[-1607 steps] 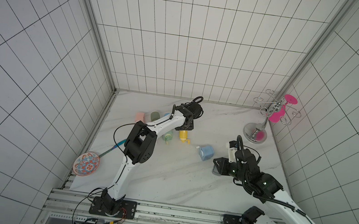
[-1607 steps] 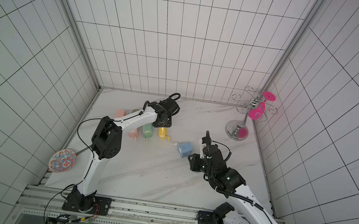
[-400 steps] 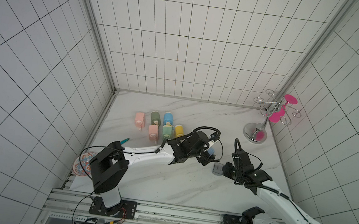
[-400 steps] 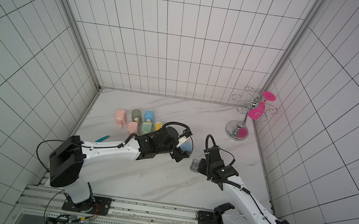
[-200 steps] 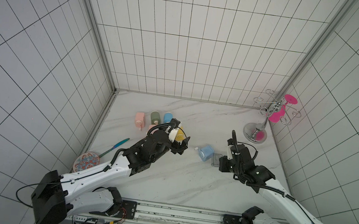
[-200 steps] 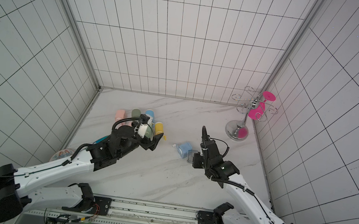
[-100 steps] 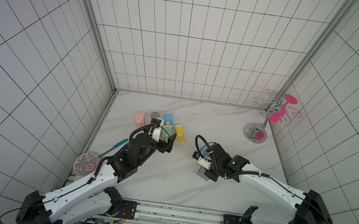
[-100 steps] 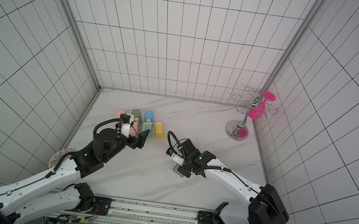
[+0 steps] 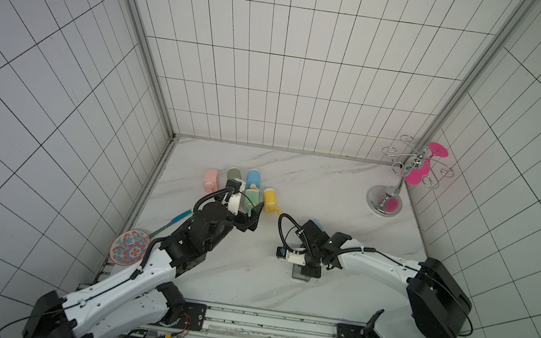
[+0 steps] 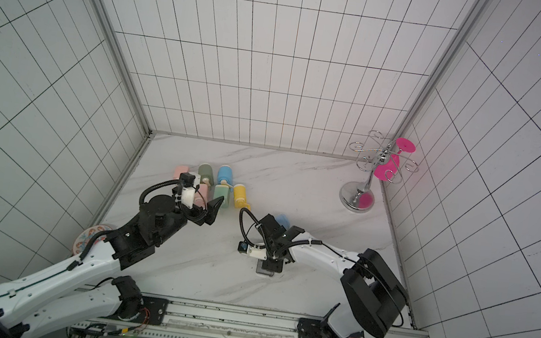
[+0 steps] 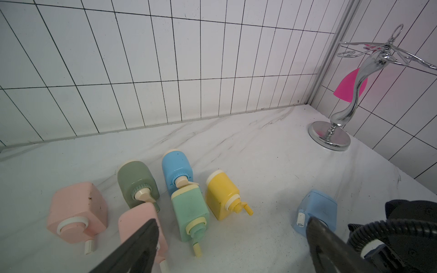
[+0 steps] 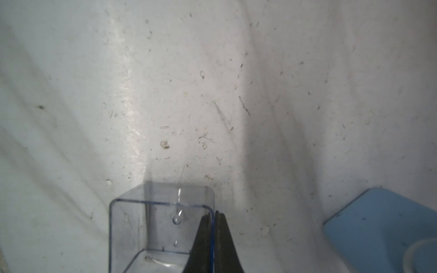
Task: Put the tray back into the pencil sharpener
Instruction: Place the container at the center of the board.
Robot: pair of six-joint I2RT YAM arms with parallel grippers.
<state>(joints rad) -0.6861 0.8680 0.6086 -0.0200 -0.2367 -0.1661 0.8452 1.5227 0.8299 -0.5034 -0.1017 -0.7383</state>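
1. Pinching one side wall of the clear, box-shaped plastic tray (image 12: 165, 193), my right gripper (image 12: 214, 214) has its fingers almost together, one inside the wall and one outside.
2. That tray is see-through with rounded corners and a thin bluish rim. Its open top faces my wrist camera, and a few specks lie on its floor.
3. In both top views the tray (image 9: 301, 275) (image 10: 265, 270) sits under my right wrist, near the middle of the table. It is on the near side of the light blue, block-shaped pencil sharpener (image 9: 317, 224) and apart from it. I cannot tell whether it rests on the surface or hangs just above it.
4. My left gripper (image 11: 231, 224) is spread wide with nothing between its fingers. It is raised left of centre and points toward the far wall.
5. Bare surface lies to the left of the tray and on its near side, while my own right forearm fills the right side.
6. A cluster of pastel pencil sharpeners (image 11: 189, 210) lies tipped over at the far left. The yellow pencil sharpener (image 11: 221, 196) is the closest of them to the light blue one, with a clear gap between the two.
7. The white marble-patterned tabletop (image 9: 296, 180) is scuffed and dotted with crumbs.
8. White tiled walls (image 9: 293, 72) close in the left, far and right sides.
9. A chrome wire stand (image 9: 384, 204) at the far right carries a hanging pink glass (image 9: 417, 174).
10. A round patterned plate (image 9: 129, 250) sits at the near left edge.
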